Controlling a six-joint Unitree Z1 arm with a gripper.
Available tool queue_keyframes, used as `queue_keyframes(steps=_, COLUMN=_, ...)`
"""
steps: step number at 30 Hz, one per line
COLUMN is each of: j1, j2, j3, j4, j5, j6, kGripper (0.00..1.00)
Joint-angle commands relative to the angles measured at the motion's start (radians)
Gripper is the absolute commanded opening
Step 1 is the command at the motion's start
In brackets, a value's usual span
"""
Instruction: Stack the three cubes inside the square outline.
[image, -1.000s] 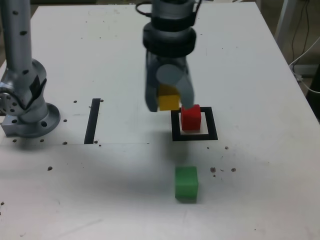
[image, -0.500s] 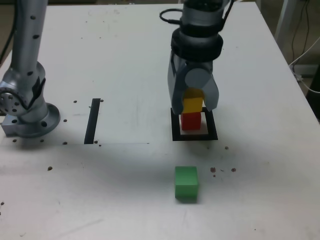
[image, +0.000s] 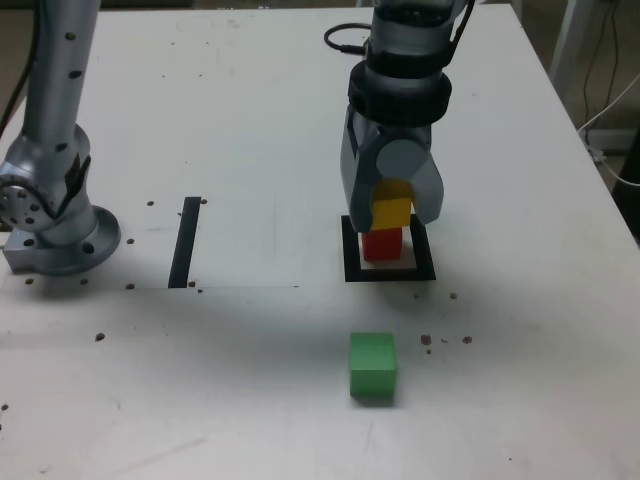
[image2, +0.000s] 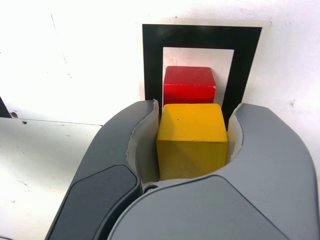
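Two fingers (image2: 145, 145) clamp the yellow cube (image: 391, 211) over the red cube (image: 382, 244) inside the square outline (image: 389, 272).

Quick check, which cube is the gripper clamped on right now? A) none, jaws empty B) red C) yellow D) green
C: the gripper is shut on the yellow cube, holding it over the red cube inside the square outline, while the green cube sits alone on the table nearer the camera.
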Motion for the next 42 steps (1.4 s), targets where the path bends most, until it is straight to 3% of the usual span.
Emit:
queue_keyframes(steps=1, j1=0.005, j2=0.004, j3=0.004, j4=0.000, j5=-0.008, j6=0.007, kGripper=0.21)
queue_keyframes(steps=19, j1=0.022, j2=0.021, j3=0.020, j4=-0.010, j5=-0.011, j6=0.019, kGripper=0.27)
queue_keyframes(steps=22, j1=0.022, j2=0.023, j3=0.022, j4=-0.009, j5=-0.012, j6=0.022, kGripper=0.36)
queue_keyframes(steps=33, j1=0.024, j2=0.020, j3=0.032, j4=-0.009, j5=-0.014, j6=0.028, kGripper=0.96)
queue_keyframes(steps=42, j1=0.022, j2=0.004, j3=0.034, j4=-0.002, j5=-0.019, j6=0.026, kGripper=0.99)
